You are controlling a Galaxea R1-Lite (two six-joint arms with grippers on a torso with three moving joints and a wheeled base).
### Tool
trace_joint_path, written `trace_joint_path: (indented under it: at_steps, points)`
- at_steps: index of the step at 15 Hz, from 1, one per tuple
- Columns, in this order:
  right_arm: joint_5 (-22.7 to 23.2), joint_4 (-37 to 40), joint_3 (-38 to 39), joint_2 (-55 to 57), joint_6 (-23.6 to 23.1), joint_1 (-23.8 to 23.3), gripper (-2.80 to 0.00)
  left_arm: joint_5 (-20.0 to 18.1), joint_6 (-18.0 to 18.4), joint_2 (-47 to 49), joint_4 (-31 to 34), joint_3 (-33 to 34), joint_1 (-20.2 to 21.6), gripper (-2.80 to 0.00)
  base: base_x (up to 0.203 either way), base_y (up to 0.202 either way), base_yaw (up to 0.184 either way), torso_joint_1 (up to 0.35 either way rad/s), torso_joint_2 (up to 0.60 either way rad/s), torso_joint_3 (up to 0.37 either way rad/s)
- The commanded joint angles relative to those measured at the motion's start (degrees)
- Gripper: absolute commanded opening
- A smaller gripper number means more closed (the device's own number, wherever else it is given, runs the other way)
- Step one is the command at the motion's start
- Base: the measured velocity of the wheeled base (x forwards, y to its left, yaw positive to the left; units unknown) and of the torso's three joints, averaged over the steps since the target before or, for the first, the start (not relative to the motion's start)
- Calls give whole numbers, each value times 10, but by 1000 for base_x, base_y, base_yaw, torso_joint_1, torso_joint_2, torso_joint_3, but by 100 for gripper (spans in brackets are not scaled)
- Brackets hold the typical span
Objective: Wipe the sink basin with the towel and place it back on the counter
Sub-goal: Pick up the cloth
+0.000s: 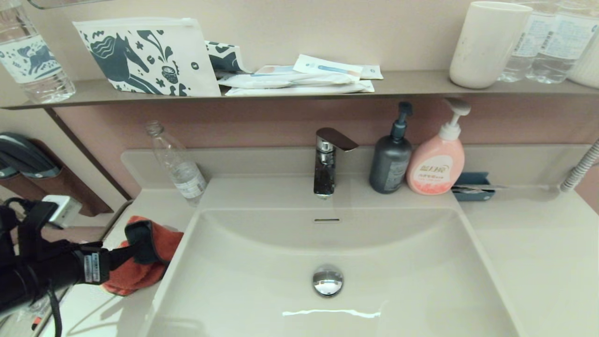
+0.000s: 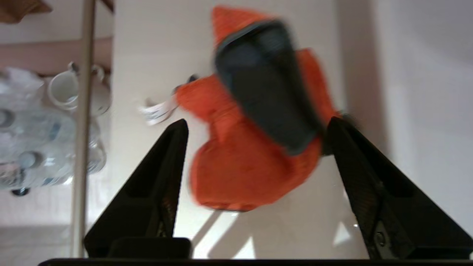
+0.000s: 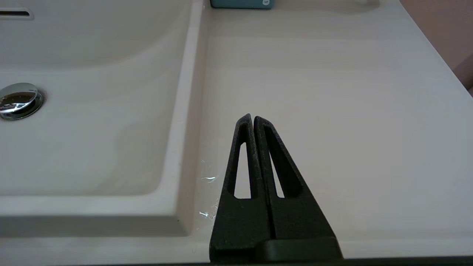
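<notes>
While my left gripper (image 2: 255,125) spreads its fingers around the towel (image 2: 240,166) on the table (image 1: 159,206), my right gripper's (image 3: 253,118) fingers rest together.

Pink pump bottle (image 1: 436,166): white label with script, too small to read. Clear bottle (image 1: 180,166) by faucet: label print illegible. Water bottles (image 1: 545,42) on shelf: label text illegible. Tag on left arm (image 1: 92,267): print unreadable. No legible words anywhere.
</notes>
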Motion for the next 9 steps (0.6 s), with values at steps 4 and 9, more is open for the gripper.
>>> trace_joint_path:
  at_steps: [4, 9]
  points:
    - [0, 0, 0, 1, 0, 0, -280, -89, 67, 41, 2, 5, 79, 0, 0, 0, 0, 0, 0, 0]
    - [0, 0, 0, 1, 0, 0, -280, -107, 69, 88, -1, 7, 78, 0, 0, 0, 0, 0, 0, 0]
